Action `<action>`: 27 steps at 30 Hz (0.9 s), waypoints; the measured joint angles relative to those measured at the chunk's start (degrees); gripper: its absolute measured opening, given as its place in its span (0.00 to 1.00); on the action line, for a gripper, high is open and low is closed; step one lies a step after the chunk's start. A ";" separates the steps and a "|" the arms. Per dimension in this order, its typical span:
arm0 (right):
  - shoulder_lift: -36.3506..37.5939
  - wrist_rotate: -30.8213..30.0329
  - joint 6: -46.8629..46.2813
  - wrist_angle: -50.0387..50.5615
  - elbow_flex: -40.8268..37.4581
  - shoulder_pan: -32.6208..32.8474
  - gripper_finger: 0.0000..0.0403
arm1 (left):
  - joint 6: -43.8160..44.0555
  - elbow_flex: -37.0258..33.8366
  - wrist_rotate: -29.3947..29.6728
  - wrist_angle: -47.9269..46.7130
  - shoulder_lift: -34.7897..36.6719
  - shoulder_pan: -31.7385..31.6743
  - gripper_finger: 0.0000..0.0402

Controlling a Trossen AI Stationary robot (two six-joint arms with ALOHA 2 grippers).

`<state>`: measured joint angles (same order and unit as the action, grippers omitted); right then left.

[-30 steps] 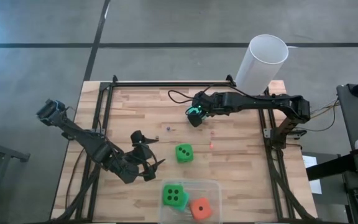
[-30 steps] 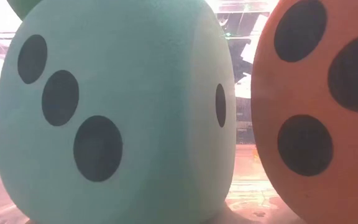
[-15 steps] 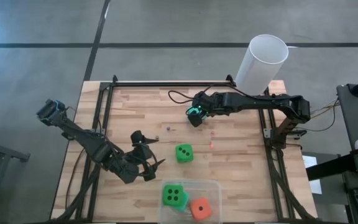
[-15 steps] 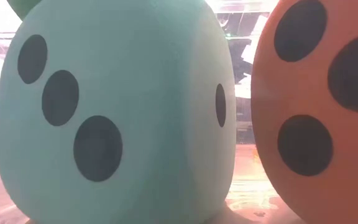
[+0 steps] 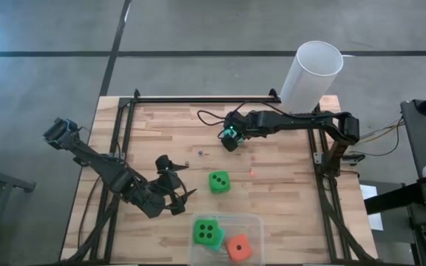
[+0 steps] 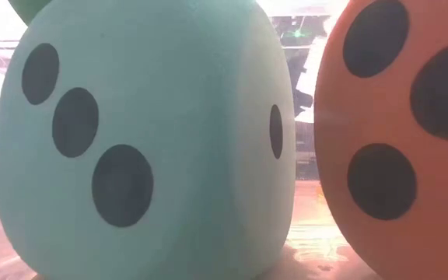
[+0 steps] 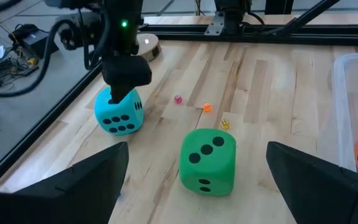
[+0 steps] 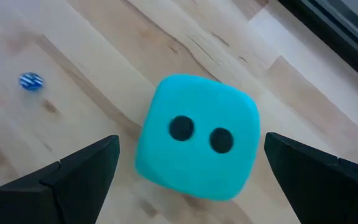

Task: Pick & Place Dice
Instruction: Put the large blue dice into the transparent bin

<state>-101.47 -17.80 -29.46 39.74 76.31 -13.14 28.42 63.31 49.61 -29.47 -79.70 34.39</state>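
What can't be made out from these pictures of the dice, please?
- Low view: the teal die and orange-red die fill the frame, hiding most of the table and of both arms.
- High view: the right hand covers the teal die beneath it.
- High view: in the clear bin, a green die overlaps another.
- Left wrist view: the bin is cut off by the edge.

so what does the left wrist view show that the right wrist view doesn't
Only the left wrist view shows a green die standing loose on the table, three tiny dice, the clear bin and the right arm's fingers over the teal die. Only the right wrist view shows that die's two-pip top face and a small blue bead in full. Both share the teal die and the wooden table.
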 joint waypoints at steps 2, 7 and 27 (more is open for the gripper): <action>-0.71 0.57 0.53 -0.30 0.47 -0.58 0.99 | 0.00 -0.02 -0.04 -0.11 0.00 0.00 0.96; -2.05 2.68 0.20 -0.20 0.81 -1.90 0.99 | 0.00 -0.02 -0.05 -0.14 0.00 0.00 0.96; -2.50 5.82 2.51 -1.17 0.14 -4.37 0.99 | 0.00 -0.02 0.10 -0.14 0.00 0.00 0.96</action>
<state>-103.96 -11.98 -26.94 38.57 76.45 -17.51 28.42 63.29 49.71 -29.61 -79.70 34.39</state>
